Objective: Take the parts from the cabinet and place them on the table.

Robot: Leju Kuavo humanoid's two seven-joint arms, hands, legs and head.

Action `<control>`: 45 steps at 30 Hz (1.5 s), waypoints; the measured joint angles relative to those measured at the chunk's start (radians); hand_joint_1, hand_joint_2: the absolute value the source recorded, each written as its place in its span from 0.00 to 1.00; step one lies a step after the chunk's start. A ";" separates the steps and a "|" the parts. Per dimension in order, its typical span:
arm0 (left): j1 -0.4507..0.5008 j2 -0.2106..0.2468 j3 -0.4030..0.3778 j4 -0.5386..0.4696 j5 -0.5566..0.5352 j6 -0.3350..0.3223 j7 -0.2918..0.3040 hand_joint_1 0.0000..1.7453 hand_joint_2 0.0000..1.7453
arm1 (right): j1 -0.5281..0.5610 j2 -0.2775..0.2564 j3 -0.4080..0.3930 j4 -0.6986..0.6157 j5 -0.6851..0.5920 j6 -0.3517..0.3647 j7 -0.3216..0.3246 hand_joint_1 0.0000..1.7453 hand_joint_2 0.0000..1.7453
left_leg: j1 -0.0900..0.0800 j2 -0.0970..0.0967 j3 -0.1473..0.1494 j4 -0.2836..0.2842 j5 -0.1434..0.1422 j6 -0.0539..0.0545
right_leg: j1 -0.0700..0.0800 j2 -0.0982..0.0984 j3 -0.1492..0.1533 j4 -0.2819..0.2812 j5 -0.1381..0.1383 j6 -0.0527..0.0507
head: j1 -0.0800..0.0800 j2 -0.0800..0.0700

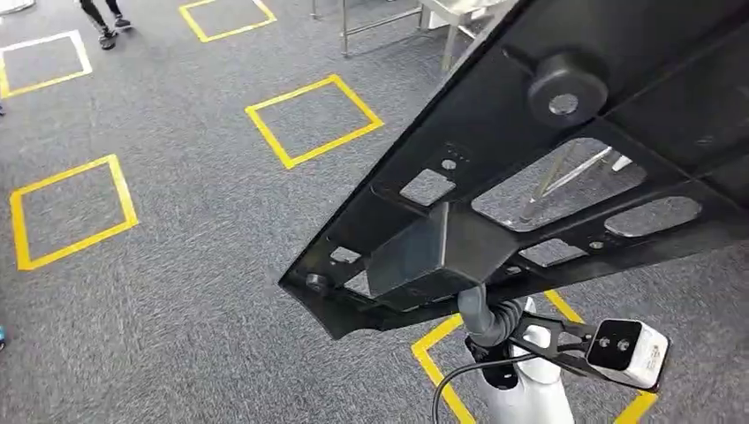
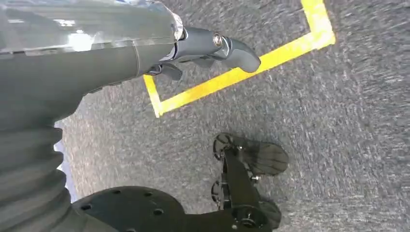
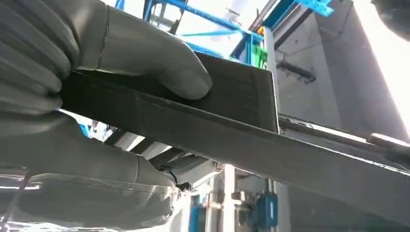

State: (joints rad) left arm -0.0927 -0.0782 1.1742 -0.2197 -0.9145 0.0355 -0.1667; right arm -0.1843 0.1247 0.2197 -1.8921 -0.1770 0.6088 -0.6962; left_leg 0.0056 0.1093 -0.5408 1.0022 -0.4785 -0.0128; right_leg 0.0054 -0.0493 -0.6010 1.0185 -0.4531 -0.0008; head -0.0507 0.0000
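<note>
A large flat black part (image 1: 548, 177) with several cutouts and a round knob fills the right side of the head view, held tilted above the floor. My right hand (image 1: 484, 320) grips it from below at a boxy block near its lower edge and is mostly hidden by the part. In the right wrist view the thick grey thumb (image 3: 145, 53) presses on top of the black part's edge (image 3: 251, 140), with the fingers underneath. My left hand (image 2: 203, 48) hangs over the grey carpet, holding nothing, its fingers apart.
Yellow taped squares (image 1: 313, 119) mark the grey carpet. Metal table legs (image 1: 380, 22) stand at the far top, and a person's feet (image 1: 104, 31) are at the top left. A blue metal frame (image 3: 212, 24) shows behind the part.
</note>
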 joint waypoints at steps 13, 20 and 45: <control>0.003 0.051 0.058 0.000 0.059 0.031 0.005 0.00 1.00 | -0.006 0.003 -0.002 0.011 0.004 0.002 0.000 1.00 1.00 | 0.018 -0.192 -0.024 0.007 0.010 -0.014 | -0.007 0.157 0.010 0.001 0.001 -0.012 | 0.000 0.000; -0.001 0.052 0.072 0.000 0.059 0.032 0.006 0.00 1.00 | -0.010 0.003 -0.001 0.011 0.007 0.000 0.001 1.00 1.00 | 0.014 -0.114 -0.018 -0.005 0.020 0.027 | -0.009 0.070 -0.067 0.136 -0.078 0.020 | 0.000 0.000; -0.004 0.053 0.090 0.000 0.086 -0.022 -0.020 0.00 1.00 | -0.011 0.007 0.004 0.005 0.007 -0.016 0.001 1.00 1.00 | 0.014 -0.183 -0.021 0.005 0.014 -0.008 | -0.008 0.168 0.012 -0.007 0.006 -0.006 | 0.000 0.000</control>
State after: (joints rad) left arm -0.0965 -0.0248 1.2642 -0.2201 -0.8286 0.0130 -0.1869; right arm -0.1950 0.1316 0.2235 -1.8875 -0.1701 0.5928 -0.6951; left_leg 0.0193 -0.0735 -0.5621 1.0072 -0.4646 -0.0208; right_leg -0.0031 0.1183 -0.5890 1.0111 -0.4476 -0.0065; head -0.0511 0.0000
